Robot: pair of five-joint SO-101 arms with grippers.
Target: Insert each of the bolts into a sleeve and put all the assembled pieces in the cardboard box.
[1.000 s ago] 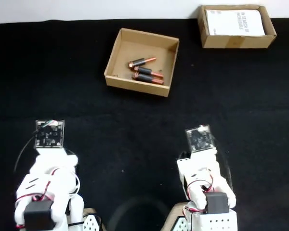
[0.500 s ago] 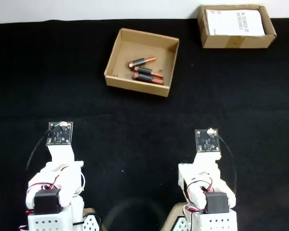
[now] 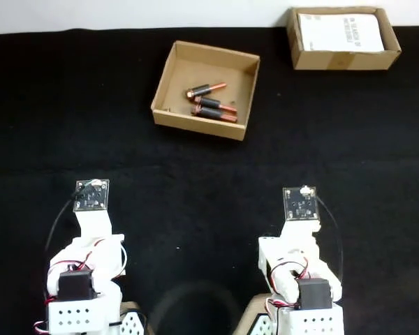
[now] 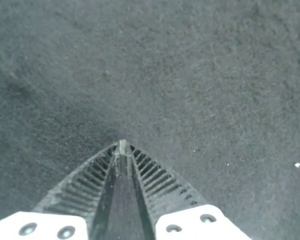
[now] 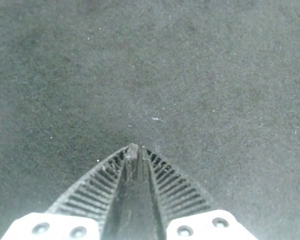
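An open cardboard box (image 3: 166, 91) sits at the back middle of the black table. Inside it lie three copper bolts in dark sleeves (image 3: 211, 102), close together. Both arms are folded back at the near edge, far from the box. The left arm (image 3: 91, 209) is at the near left, the right arm (image 3: 300, 216) at the near right. My left gripper (image 4: 122, 146) is shut with nothing in it, over bare black cloth. My right gripper (image 5: 133, 148) is shut the same way, also holding nothing.
A second cardboard box (image 3: 390, 50) with a white printed sheet (image 3: 340, 32) in it stands at the back right corner. The black cloth (image 3: 195, 181) stretches between the arms and the boxes. A white wall strip runs along the far edge.
The left arm has drawn back toward its base and shifted right. The right arm pulled back slightly, then stayed still. The box and its pieces have not moved.
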